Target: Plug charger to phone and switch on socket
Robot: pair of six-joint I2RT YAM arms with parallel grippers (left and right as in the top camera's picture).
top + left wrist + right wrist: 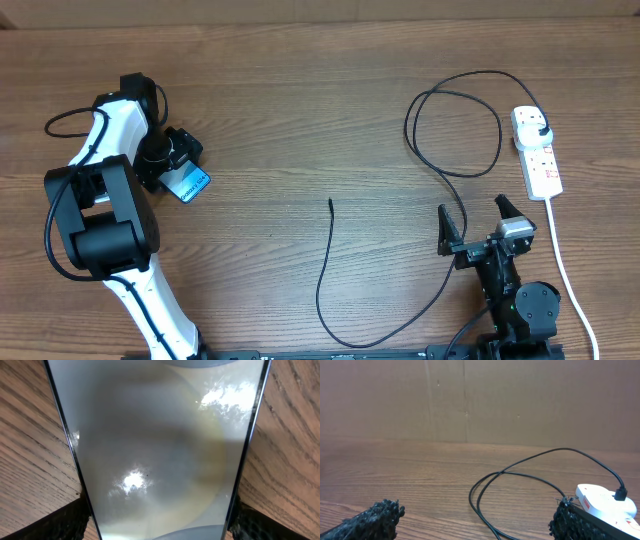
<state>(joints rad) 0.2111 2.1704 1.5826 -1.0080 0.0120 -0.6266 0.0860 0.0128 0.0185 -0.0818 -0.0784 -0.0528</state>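
My left gripper (172,160) is shut on the phone (189,186), which lies on the table at the left. In the left wrist view the phone's pale glossy screen (160,450) fills the frame, with the gripper's (160,522) dark fingers against both its edges. The charger, a thin black cable (322,270), has its free tip at mid-table, loops to the right, and ends in a black plug (541,129) seated in the white socket strip (540,165). My right gripper (478,226) is open and empty, beside the cable. The right wrist view shows the gripper (475,522), the cable loop (520,472) and the socket (605,500).
The socket's white cord (562,262) runs down the right side to the table's front edge, past the right arm's base. A brown cardboard wall (470,400) stands behind the table.
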